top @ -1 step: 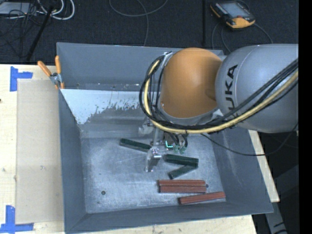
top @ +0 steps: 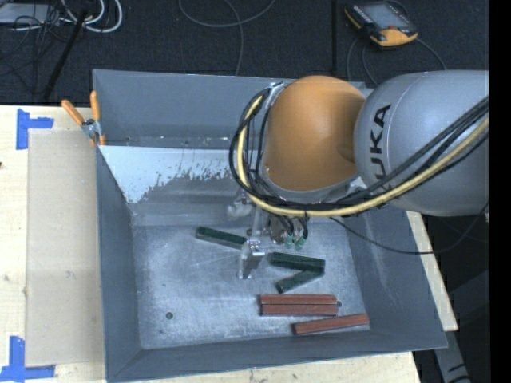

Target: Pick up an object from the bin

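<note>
The pincer, open or closed cannot be told, hangs low in the grey bin, with a dark green bar just left of it, two more green bars just right of it and three red-brown bars nearer the camera.

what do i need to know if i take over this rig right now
Tool: low over the middle of the bin; open or shut cannot be told.
Things: left green bar lies just left of the tool. Upper green bar and lower green bar lie just to its right. Two upper brown bars and lower brown bar lie nearer the front wall.
Done: the arm is down among the green bars; every bar lies on the floor.
Left: grasp one and lift it out.
</note>
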You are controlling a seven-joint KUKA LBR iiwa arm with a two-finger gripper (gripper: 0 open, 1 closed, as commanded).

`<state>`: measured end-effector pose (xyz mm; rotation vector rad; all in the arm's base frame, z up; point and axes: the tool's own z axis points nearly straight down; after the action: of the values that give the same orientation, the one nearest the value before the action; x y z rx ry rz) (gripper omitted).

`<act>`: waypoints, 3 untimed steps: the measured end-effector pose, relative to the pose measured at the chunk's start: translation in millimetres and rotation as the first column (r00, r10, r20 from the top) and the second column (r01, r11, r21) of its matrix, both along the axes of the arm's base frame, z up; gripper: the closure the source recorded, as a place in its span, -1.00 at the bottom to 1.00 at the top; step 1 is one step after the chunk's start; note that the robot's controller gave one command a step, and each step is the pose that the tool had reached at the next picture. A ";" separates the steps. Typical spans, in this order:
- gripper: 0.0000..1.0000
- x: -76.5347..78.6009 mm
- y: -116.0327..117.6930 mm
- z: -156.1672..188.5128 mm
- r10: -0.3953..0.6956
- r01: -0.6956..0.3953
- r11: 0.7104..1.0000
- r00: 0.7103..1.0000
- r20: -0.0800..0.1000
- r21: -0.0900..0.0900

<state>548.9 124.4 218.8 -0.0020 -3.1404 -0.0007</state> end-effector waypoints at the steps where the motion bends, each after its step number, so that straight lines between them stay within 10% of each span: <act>1: -1.00 18.5 -9.1 -58.1 -0.079 0.079 0.997 0.997 0.005 0.001; 2: -1.00 41.2 -12.1 -72.8 -0.309 0.309 0.951 0.951 -0.001 -0.001; 3: -1.00 58.1 -13.1 -90.6 -0.052 0.052 0.999 0.999 0.003 0.000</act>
<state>607.0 111.2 128.2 -0.0832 -3.1426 -0.0002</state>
